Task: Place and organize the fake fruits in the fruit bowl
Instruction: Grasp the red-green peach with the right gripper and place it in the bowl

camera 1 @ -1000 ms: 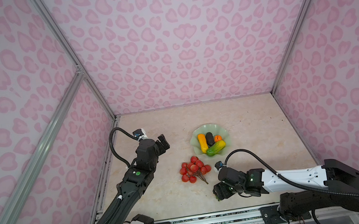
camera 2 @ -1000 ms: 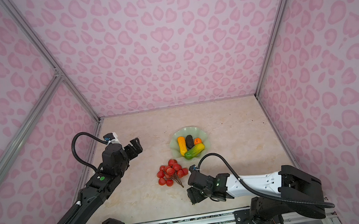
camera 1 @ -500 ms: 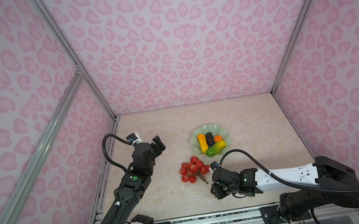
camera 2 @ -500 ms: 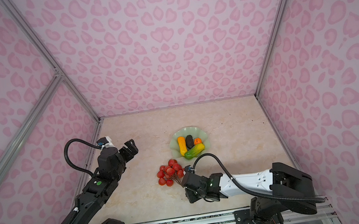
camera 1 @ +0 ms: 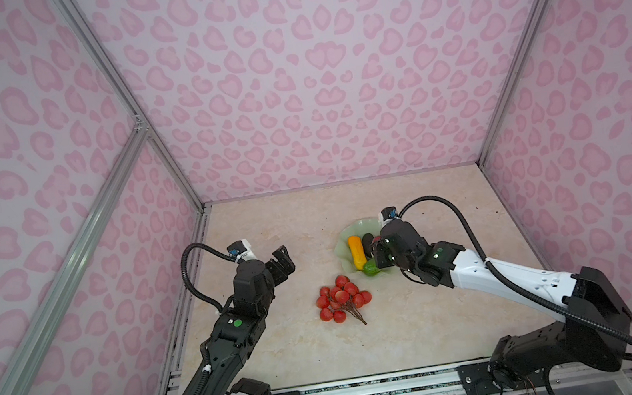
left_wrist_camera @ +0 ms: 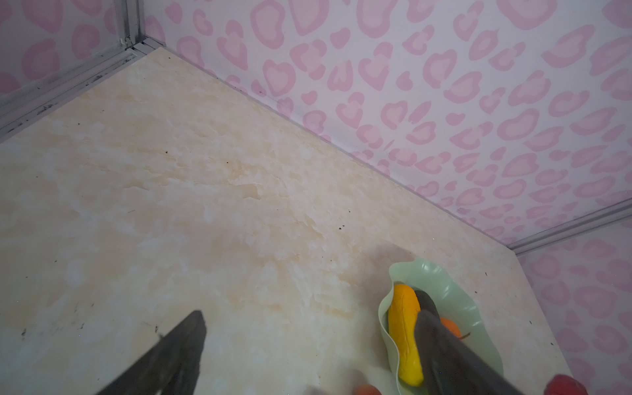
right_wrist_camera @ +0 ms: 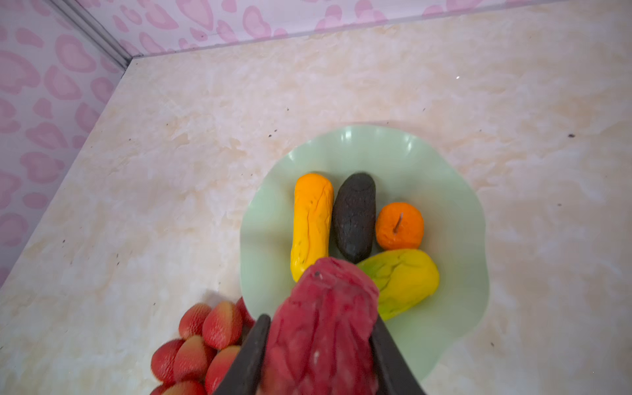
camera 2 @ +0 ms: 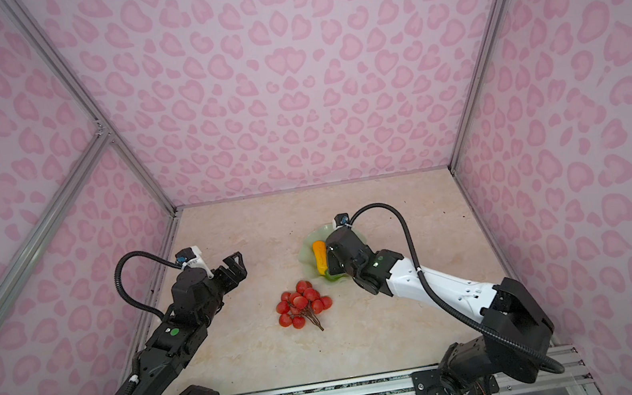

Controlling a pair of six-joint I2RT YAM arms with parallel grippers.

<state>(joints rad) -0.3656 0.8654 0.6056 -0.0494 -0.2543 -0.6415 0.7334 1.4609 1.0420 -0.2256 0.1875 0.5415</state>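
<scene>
The fruit bowl is a pale green dish with a wavy rim. In it lie a yellow-orange oblong fruit, a dark avocado, a small orange and a yellow-green bumpy fruit. My right gripper is shut on a crimson ribbed fruit, held over the bowl's near edge. The red berry cluster lies on the table just in front of the bowl. My left gripper hangs open and empty to the left of the bowl.
Pink patterned walls close the beige table on three sides, with an aluminium rail along the front. In the left wrist view the bowl shows behind one finger. Bare table stretches behind and left of the bowl.
My right gripper closed on the crimson fruit near the table's front, then lifted it back to above the bowl. The left arm has barely shifted.
</scene>
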